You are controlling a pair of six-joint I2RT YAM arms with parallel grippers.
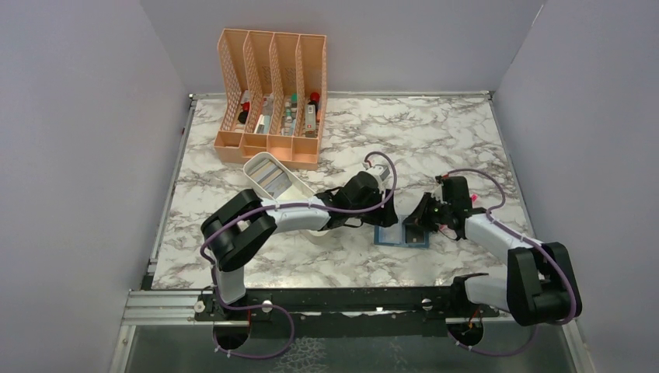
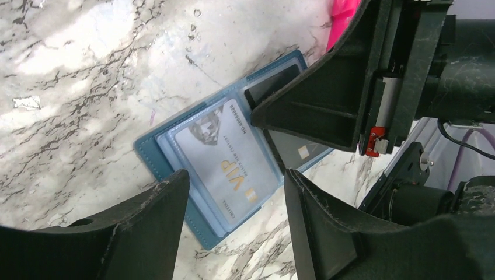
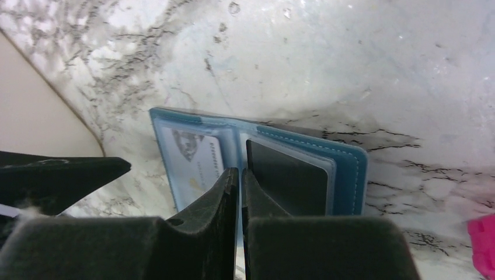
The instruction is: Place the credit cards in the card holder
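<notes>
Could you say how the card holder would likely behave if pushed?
The card holder lies open and flat, so it probably slides on the glossy table rather than tipping. Its thin covers look floppy, likely flexing if lifted.

**Teal card holder spread open on the marble, cards in both halves**
The card holder (image 1: 402,235) lies flat and opened out, inner side up, on the marble tabletop (image 1: 435,140) towards the front, right of centre. Its teal cover frames lighter, clear-sleeved pockets. One half holds a pale grey credit card (image 2: 225,157) printed "VIP", tucked under the sleeve with its long side along the fold. The other half holds a dark card (image 3: 286,181), also sleeved. A small gold chip shows on that half in the left wrist view.
</notes>
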